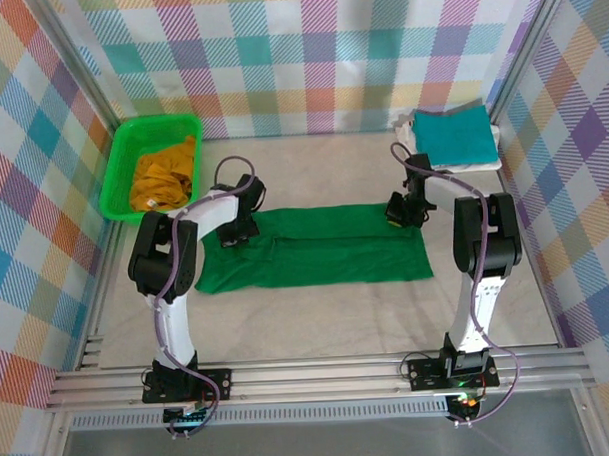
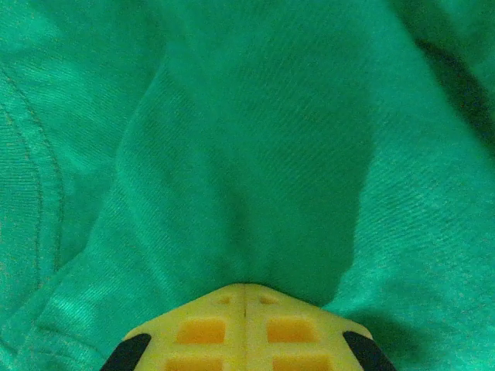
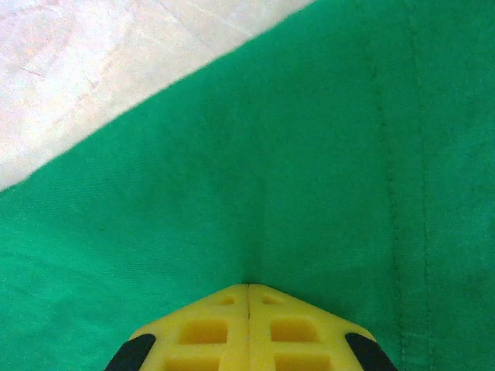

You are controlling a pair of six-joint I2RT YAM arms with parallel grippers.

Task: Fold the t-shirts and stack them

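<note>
**A:** Pinching the green shirt [image 1: 315, 250] at both ends, look. The left gripper [image 1: 237, 230] is on the far left corner, fingers pressed together, cloth puckered up at the tips.

**B:** And the right gripper [image 1: 399, 213]?

**A:** Same story, clamped on the far right corner. A crease runs straight out from its tips, with bare table [image 3: 93, 69] just past the shirt's edge.

**B:** Where's the shirt lying?

**A:** Mid-table, a long flat band stretched left to right between the two arms.

**B:** The others?

**A:** Yellow shirt [image 1: 163, 178] is crumpled in the basket [image 1: 117, 169], back left. Teal shirt [image 1: 451, 131] sits folded on a white shirt [image 1: 477, 165] in the back right corner, well apart from the green one.
</note>
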